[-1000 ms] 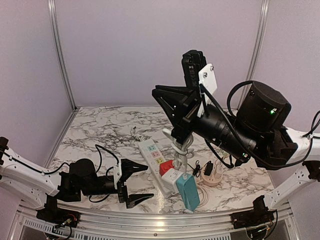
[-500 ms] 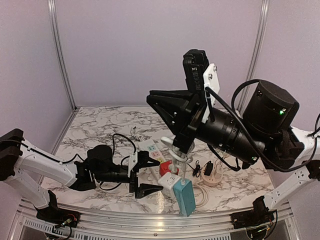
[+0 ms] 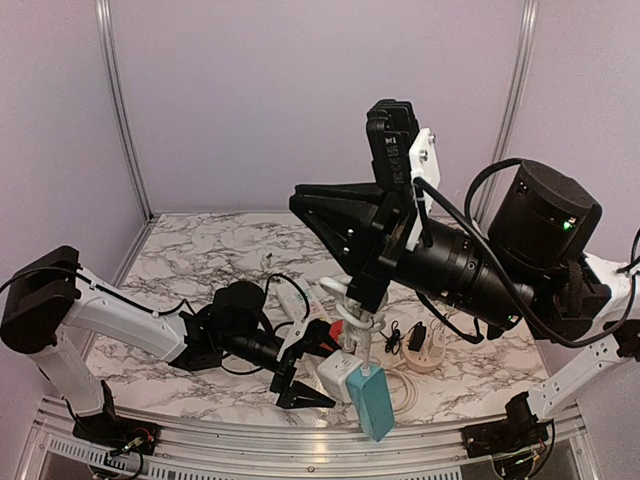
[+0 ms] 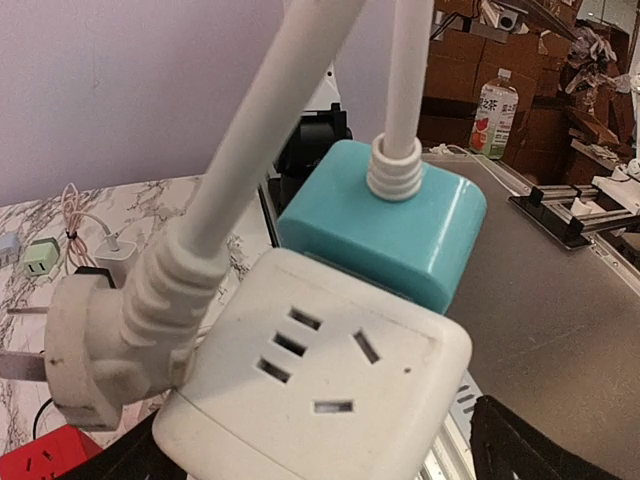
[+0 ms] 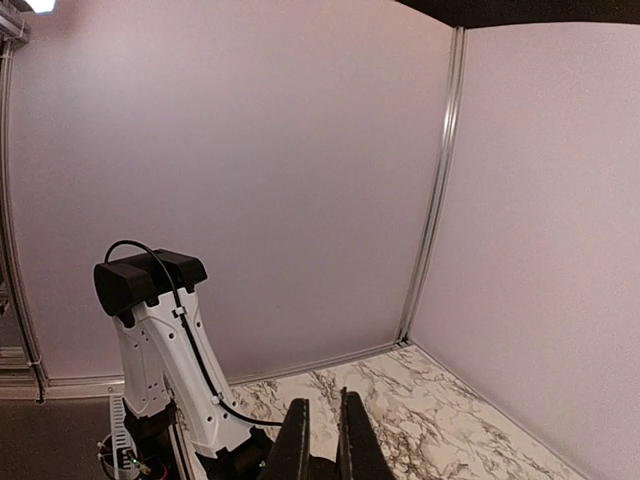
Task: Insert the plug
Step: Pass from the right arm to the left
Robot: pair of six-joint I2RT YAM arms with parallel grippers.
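Left tool (image 3: 304, 372) sat low by the middle of the table's (image 3: 200, 250) near edge, jaws spread wide, released, one finger on each side of a white socket cube (image 4: 320, 390). Plug (image 4: 85, 350), white and round, lay touching the cube's left side, prongs pointing away from it, not in any slot. Red block (image 4: 40, 465) was just below the plug. Teal block (image 4: 385, 235) touched the cube's far side, a cable (image 4: 400, 60) rising from its top. Right tool (image 3: 366, 293) hung high above the cube, clenched. Cable loops hung below the base of its fingers, but I couldn't tell if they were pinched. Right wrist view: fingers (image 5: 297, 440) pressed together.
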